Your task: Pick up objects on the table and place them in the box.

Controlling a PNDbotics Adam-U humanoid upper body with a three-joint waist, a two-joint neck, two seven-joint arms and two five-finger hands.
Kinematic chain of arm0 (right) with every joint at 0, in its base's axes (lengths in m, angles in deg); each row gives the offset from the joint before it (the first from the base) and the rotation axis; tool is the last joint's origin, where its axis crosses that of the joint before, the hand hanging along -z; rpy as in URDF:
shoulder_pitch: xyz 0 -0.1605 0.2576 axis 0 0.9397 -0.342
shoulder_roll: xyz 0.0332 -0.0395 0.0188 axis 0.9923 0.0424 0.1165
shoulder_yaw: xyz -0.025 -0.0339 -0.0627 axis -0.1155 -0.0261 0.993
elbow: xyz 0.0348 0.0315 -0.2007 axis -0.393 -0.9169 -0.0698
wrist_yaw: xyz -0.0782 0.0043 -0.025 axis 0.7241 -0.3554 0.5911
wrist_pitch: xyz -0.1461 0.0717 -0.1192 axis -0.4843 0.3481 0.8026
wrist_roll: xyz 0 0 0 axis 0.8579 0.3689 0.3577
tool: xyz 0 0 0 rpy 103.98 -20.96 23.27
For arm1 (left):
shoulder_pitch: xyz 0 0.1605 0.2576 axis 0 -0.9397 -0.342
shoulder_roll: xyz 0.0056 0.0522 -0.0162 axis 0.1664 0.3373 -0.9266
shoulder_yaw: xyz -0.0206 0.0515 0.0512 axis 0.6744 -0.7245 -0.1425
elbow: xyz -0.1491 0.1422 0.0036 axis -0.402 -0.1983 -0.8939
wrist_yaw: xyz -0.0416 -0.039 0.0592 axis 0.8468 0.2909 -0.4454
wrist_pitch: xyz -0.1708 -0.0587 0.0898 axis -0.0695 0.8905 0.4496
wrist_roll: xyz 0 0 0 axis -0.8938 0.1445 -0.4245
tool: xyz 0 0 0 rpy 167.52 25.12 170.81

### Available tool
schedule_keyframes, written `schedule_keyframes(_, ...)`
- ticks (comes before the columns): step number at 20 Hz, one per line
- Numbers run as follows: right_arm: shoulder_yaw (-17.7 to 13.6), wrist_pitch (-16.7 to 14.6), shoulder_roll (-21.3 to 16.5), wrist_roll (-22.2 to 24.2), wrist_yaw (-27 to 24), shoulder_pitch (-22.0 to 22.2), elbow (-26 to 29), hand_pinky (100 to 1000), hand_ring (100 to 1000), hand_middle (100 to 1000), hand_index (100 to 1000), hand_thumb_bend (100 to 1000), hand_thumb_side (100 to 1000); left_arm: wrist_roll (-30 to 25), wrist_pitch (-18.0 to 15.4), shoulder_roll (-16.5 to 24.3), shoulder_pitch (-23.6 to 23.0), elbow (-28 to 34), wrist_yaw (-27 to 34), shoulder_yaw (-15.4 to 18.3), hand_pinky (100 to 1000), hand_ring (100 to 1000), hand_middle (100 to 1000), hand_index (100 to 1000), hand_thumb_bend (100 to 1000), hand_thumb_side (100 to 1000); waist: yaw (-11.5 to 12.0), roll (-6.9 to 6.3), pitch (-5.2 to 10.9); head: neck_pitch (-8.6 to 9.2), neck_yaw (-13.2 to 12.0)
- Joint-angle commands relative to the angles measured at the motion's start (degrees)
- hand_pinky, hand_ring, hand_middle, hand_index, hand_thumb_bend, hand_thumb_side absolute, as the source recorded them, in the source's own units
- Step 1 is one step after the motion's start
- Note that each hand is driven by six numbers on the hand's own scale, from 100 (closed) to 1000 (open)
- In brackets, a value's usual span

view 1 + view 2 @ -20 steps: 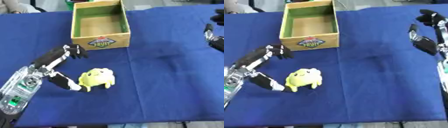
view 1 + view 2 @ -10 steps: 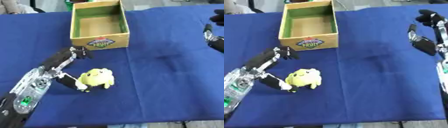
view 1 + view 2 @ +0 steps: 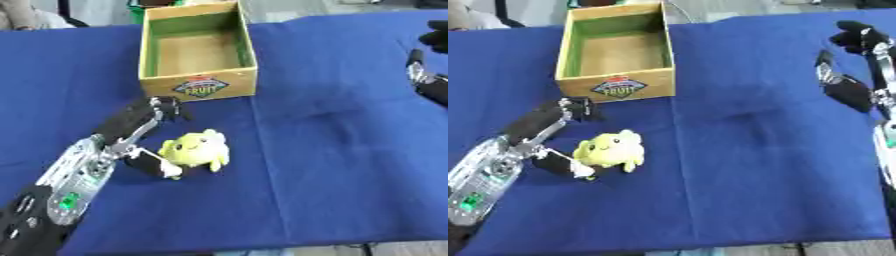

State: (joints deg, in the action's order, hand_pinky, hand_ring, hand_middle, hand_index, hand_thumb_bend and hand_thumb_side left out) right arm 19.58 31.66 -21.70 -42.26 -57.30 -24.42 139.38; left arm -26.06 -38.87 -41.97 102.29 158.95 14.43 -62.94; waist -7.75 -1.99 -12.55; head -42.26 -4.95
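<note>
While the left hand sits spread just left of the yellow toy, its thumb tip touches or nearly touches the toy's near-left side and its long fingers reach past the toy's far-left, toward the box. Nothing is clamped yet; thumb and fingers stand apart with the toy only partly between them. The toy lies on the blue cloth, just in front of the box and a little to its left corner, face turned toward me.

To grasp well, I judge the hand should slide further right so the toy's body sits fully between thumb and fingers, then curl both round its middle, not its small limbs. The toy looks soft, so it will likely squash and may slip if pinched at an edge. Pushing sideways risks rolling it away across the cloth. Once held, a lift clear of the box's front wall comes before carrying it over the open, empty inside.

The right hand hangs near the upper right, well apart from the toy, fingers open and holding nothing.
</note>
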Motion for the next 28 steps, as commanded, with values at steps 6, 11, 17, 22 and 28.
schedule_keyframes(6, -0.19, -0.04, -0.61, 0.12, -0.55, -0.91, 1.33, 839, 796, 693, 880, 100, 241, 1.31, 0.41, -0.53, 1.44, -0.6, 0.91, 0.01, 453, 382, 389, 413, 100, 100, -0.21, 0.17, 0.9, 0.45, -0.11)
schedule_keyframes(11, -0.25, 0.0, -0.69, 0.06, -0.53, -0.84, 1.38, 839, 797, 693, 879, 100, 242, 5.8, 4.09, 0.57, 2.52, 3.03, 5.76, 3.41, 403, 293, 276, 308, 100, 100, -0.1, 0.09, 0.99, 0.61, 0.04)
schedule_keyframes(17, -0.19, -0.01, -0.74, 0.1, -0.47, -0.83, 1.35, 839, 797, 693, 879, 100, 242, 9.05, 7.05, 4.93, 5.08, 6.12, 11.83, 6.46, 399, 289, 270, 305, 100, 100, -0.17, 0.03, 1.17, 0.81, 0.16)
schedule_keyframes(22, 0.13, -0.15, -0.41, 0.36, -0.45, -0.96, 1.3, 839, 797, 694, 879, 100, 242, 10.61, 9.87, 7.68, 10.27, 1.45, 14.34, 9.16, 408, 309, 290, 330, 100, 100, -1.08, 0.06, 1.47, 1.04, -0.35)
schedule_keyframes(28, 0.87, -0.43, 0.22, 0.98, -0.5, -1.24, 1.06, 839, 797, 693, 879, 100, 242, 9.46, 12.33, 7.57, 17.78, -7.78, 12.76, 9.9, 427, 338, 319, 359, 100, 100, -3.21, -0.04, 1.84, 0.95, -1.45)
